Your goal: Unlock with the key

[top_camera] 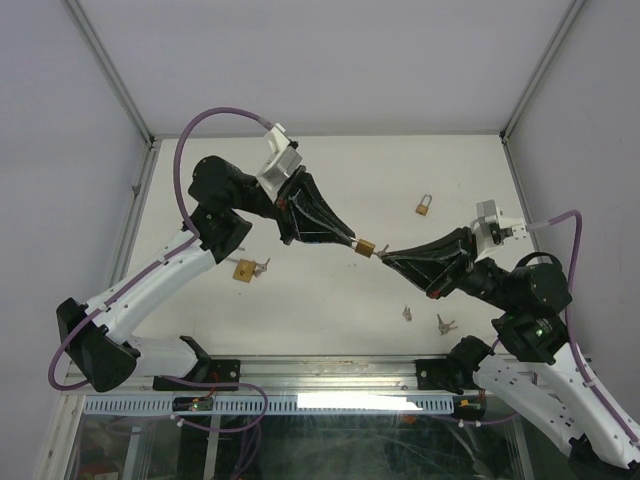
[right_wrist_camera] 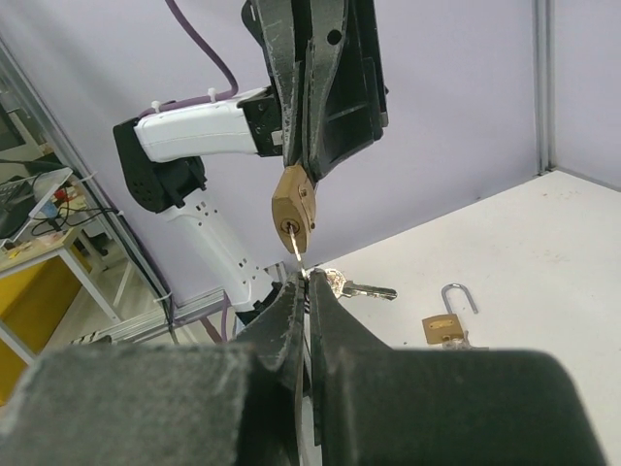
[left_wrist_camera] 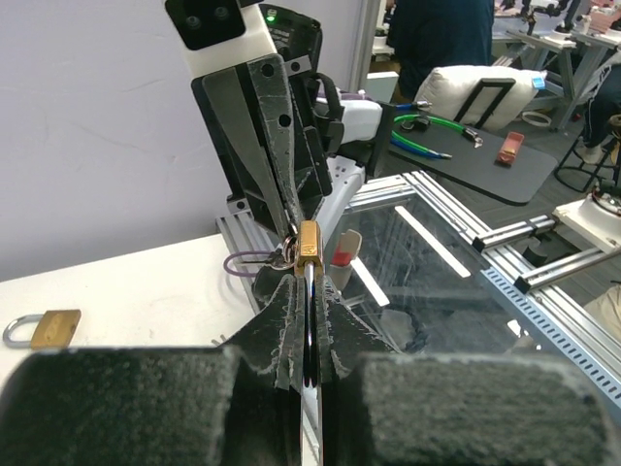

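Note:
In mid-air over the table's middle hangs a small brass padlock (top_camera: 365,246). My left gripper (top_camera: 352,241) is shut on its steel shackle (left_wrist_camera: 310,330), and the brass body (left_wrist_camera: 309,248) sticks out past the fingertips. My right gripper (top_camera: 385,255) comes in from the right, shut on a key. In the right wrist view the key's blade (right_wrist_camera: 297,250) sits in the keyhole on the underside of the padlock (right_wrist_camera: 294,211), just beyond the right gripper (right_wrist_camera: 309,282). A spare key (right_wrist_camera: 364,289) dangles from the same ring.
Another brass padlock (top_camera: 425,205) lies at the back right of the white table. A third padlock (top_camera: 245,269) with keys lies at the left. Loose keys (top_camera: 444,323) lie near the right arm's base. A metal rail (top_camera: 300,375) runs along the near edge.

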Robot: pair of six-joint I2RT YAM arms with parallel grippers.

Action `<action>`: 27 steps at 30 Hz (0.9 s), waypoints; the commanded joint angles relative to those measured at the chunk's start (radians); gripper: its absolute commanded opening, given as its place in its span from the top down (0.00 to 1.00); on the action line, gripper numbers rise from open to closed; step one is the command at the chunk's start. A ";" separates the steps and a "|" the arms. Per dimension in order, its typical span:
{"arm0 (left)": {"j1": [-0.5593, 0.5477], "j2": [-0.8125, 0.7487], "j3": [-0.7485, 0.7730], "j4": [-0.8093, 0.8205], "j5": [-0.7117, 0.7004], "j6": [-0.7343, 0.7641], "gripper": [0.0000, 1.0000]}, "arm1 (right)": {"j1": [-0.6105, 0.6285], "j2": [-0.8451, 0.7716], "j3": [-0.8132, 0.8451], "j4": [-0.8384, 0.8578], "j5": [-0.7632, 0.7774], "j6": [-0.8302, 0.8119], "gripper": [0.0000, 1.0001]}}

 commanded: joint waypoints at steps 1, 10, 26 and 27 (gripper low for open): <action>0.020 -0.025 0.020 -0.043 -0.063 0.043 1.00 | 0.005 -0.008 0.038 -0.027 0.058 -0.020 1.00; 0.028 -0.030 0.010 -0.081 -0.072 0.092 1.00 | 0.005 -0.013 0.051 -0.049 0.071 -0.023 1.00; 0.026 -0.033 -0.008 -0.239 -0.132 0.207 1.00 | 0.005 0.083 0.105 -0.045 -0.010 -0.020 1.00; 0.026 -0.033 -0.007 -0.261 -0.143 0.222 1.00 | 0.005 0.087 0.111 -0.044 -0.012 -0.019 1.00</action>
